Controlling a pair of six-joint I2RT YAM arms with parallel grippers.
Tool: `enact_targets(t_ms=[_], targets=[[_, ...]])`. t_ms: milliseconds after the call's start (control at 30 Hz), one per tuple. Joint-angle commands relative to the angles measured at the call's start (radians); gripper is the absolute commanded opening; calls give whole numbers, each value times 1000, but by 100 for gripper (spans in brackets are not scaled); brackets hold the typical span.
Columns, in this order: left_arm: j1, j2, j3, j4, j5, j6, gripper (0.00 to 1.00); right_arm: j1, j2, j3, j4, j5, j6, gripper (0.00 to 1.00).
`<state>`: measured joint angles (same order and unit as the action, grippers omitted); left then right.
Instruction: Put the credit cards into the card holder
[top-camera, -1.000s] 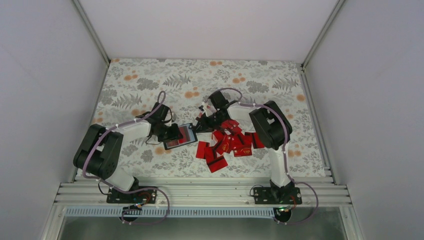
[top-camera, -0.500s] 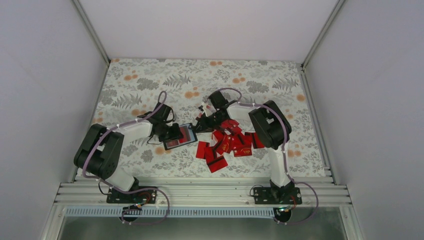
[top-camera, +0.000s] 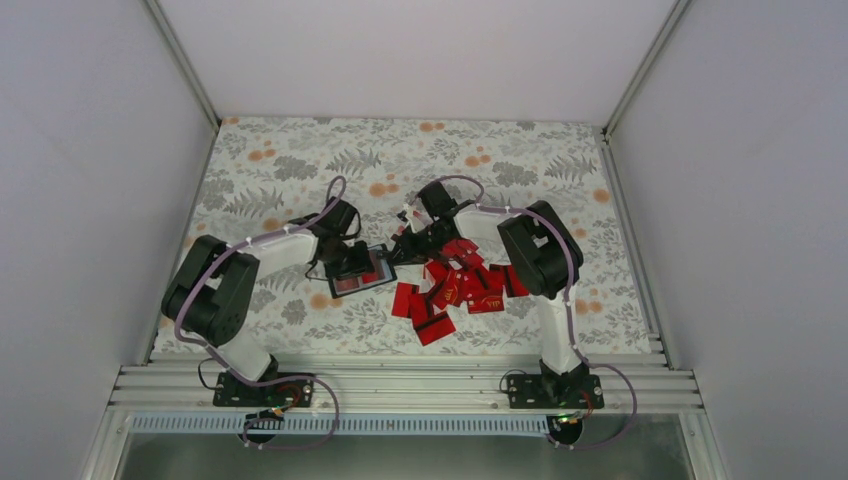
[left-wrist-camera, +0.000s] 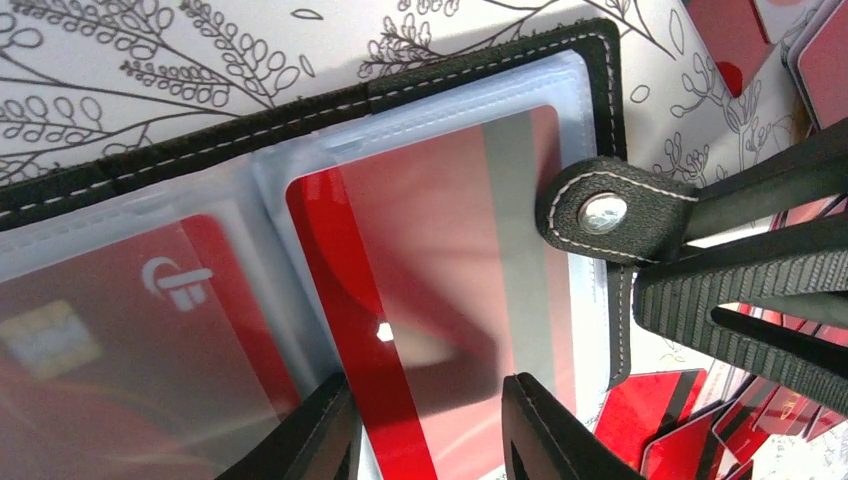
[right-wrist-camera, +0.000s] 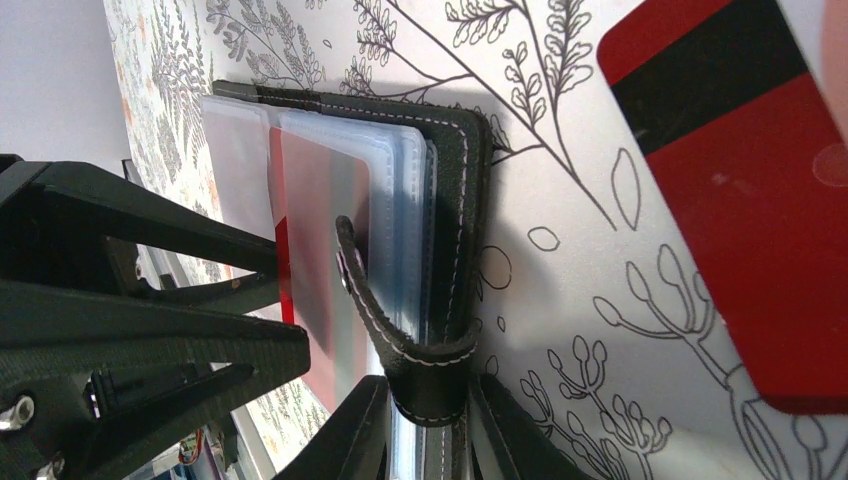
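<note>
Near the middle of the desk (top-camera: 300, 160), found the card holder (top-camera: 358, 272) lying open, long axis running across toward the left and right edges, with the loose credit cards (top-camera: 455, 290) heaped just beside it on the right-edge side. Caught the right end effector (right-wrist-camera: 428, 400) clamped on the snap tab (left-wrist-camera: 610, 210), pinning the flap out flat. Had the left end effector (left-wrist-camera: 428, 405) right over the open pockets, jaws apart, straddling a striped card (left-wrist-camera: 430, 260) under clear plastic. Read that card's long axis as running straight on from those fingers toward the holder's stitched rim. Judged any further push as going across that line, and the left arm as the one placed for it. Lost the card's near end, cut off at the bottom of the left wrist view. Couldn't confirm any finger contact with it, nor full seating in the sleeve.
</note>
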<state>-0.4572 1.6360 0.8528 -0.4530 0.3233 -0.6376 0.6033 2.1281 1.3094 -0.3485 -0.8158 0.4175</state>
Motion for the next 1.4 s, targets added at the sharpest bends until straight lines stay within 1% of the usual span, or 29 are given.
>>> enact_targets(t_ms=[0, 100, 267, 400, 533, 667, 700, 800, 867, 967, 1100, 1200, 1267, 1367], targets=[[-20, 24, 36, 11, -4, -16, 38, 9, 13, 13, 12, -23, -10, 20], [-30, 51, 72, -30, -24, -26, 41, 9, 14, 14, 16, -28, -6, 20], [-61, 96, 157, -139, -99, -82, 48, 9, 14, 17, 23, -36, -1, 20], [-84, 123, 192, -192, -131, -119, 49, 9, 14, 21, 29, -36, 2, 20], [-109, 158, 232, -228, -134, -153, 49, 9, 14, 21, 38, -39, 9, 20], [-124, 168, 276, -261, -162, -165, 49, 7, 9, 25, 33, -36, 7, 20], [-124, 157, 276, -263, -168, -164, 51, 6, 5, 28, 25, -31, 2, 20], [-125, 109, 251, -253, -177, -156, 61, 1, -13, 36, -6, -9, -21, 20], [-126, 78, 232, -237, -166, -151, 67, -5, -26, 37, -21, 0, -31, 20], [-126, 48, 221, -232, -154, -141, 72, -11, -36, 47, -48, 10, -48, 21], [-126, 8, 204, -238, -164, -128, 79, -20, -61, 56, -93, 39, -78, 25], [-126, -26, 189, -245, -182, -115, 79, -31, -93, 54, -137, 78, -103, 29], [-125, -58, 172, -247, -205, -109, 74, -39, -118, 49, -154, 82, -116, 33], [-126, -97, 148, -255, -246, -85, 63, -39, -149, 42, -173, 65, -131, 40]])
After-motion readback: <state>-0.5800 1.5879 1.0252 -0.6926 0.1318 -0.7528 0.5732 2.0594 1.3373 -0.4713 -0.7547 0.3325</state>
